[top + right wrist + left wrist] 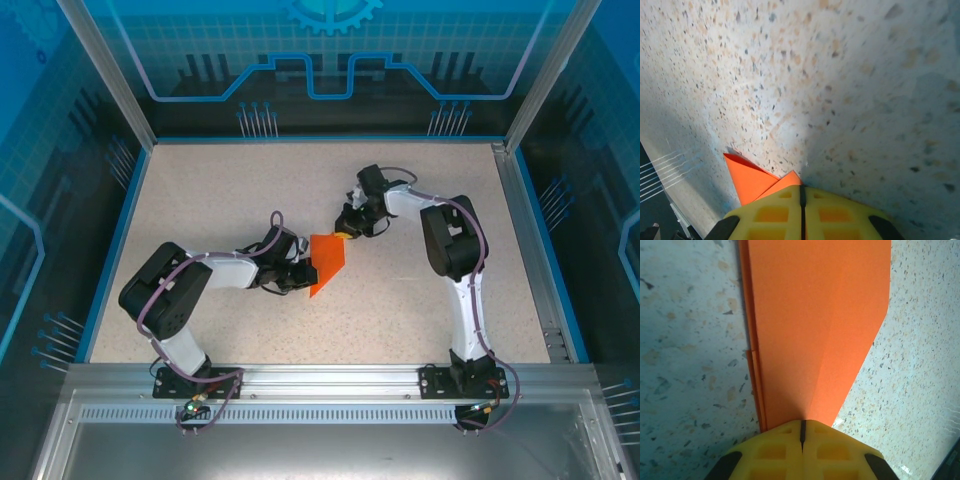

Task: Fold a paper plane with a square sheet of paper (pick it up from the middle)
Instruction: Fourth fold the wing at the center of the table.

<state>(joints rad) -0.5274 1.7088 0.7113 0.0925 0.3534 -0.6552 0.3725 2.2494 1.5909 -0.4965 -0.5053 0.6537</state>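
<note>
The square sheet of paper (pixel 326 262) is a bright orange folded wedge lying flat on the speckled table, its point toward the near side. My left gripper (pixel 300 275) is at its left edge. In the left wrist view the yellow fingers of the left gripper (pixel 802 422) are shut, their tips over the near end of the paper (pixel 820 315), where a crease runs up to them. My right gripper (pixel 347 233) is at the wedge's far right corner. It is also shut (pixel 802 187), with an orange corner (pixel 747 177) sticking out from under its tips on the left.
The speckled tabletop (pixel 220 200) has a blue rim and an aluminium frame rail (pixel 530 250) along the right. Transparent blue walls (pixel 60 150) enclose the back and sides. Both arms reach in from the near edge.
</note>
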